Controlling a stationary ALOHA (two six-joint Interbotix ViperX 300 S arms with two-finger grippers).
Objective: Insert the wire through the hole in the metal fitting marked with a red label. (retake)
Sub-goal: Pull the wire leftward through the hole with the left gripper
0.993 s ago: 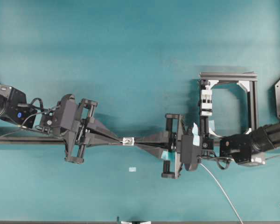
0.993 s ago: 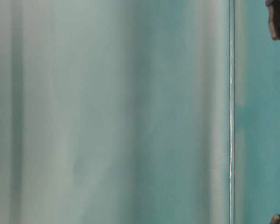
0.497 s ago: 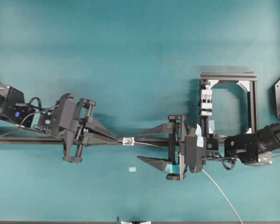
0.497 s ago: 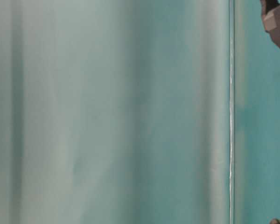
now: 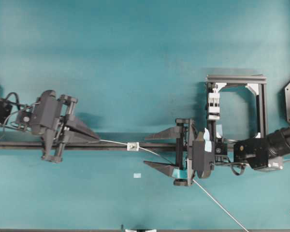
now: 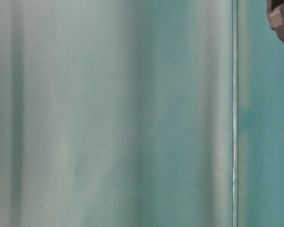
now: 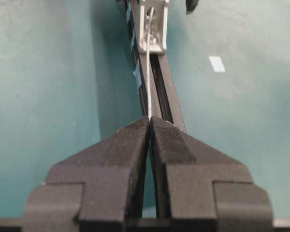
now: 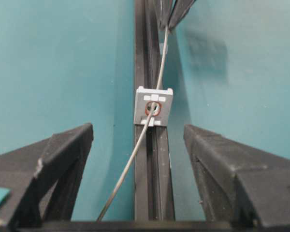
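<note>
The thin grey wire runs straight through the red-ringed hole. The small silvery square metal fitting stands upright on a dark rail.

Wire threads fitting's hole (red-ringed).

No writing, number or brand can be read anywhere; the metal fitting carries only a red ring mark

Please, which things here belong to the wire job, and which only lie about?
Job: wire; metal fitting with red-ringed hole; left gripper clamping the wire; open right gripper.
Lying about: white clamp block; black frame; pale tape square.
</note>
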